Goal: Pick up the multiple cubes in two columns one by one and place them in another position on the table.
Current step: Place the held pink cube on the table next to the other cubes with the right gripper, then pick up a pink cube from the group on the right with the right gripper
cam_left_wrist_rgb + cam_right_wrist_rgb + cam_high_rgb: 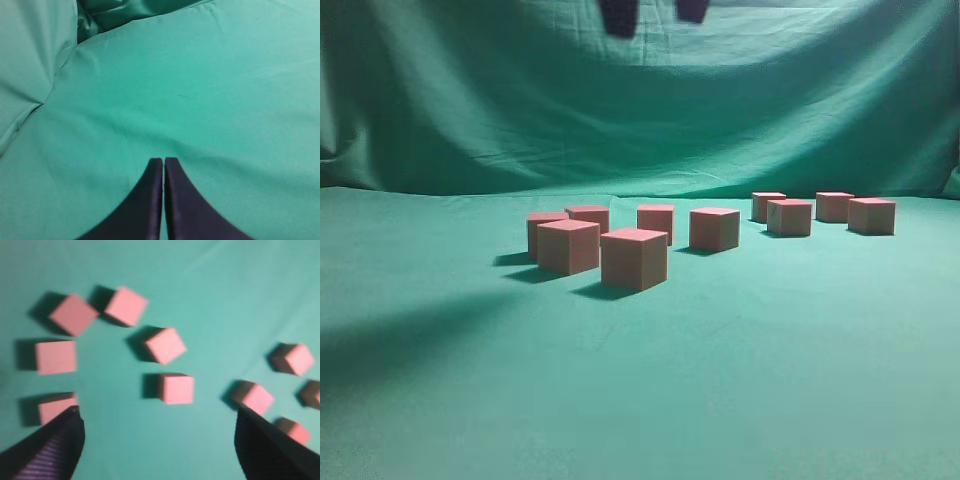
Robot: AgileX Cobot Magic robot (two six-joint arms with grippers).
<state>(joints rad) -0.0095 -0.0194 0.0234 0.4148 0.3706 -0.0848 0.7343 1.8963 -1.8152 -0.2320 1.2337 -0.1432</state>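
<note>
Resting on wrinkled teal cloth table: matte pink sharp-edged cubes; right jaws released, left clenched.

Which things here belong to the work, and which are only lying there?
Job:
- cubes, ten, in two groups
- table
- right tool, open, holding nothing, above the cubes

Not part of it:
- green backdrop cloth
- left tool, shut, away from the cubes

The left gripper has two smooth, dark, near-black fingers tapering to blunt tips, entering from 6 o'clock. The right gripper has dark fingers with fine purple-tinted ribbing, at 7 and 5 o'clock. Two dark finger ends show at 12 o'clock outside.
</note>
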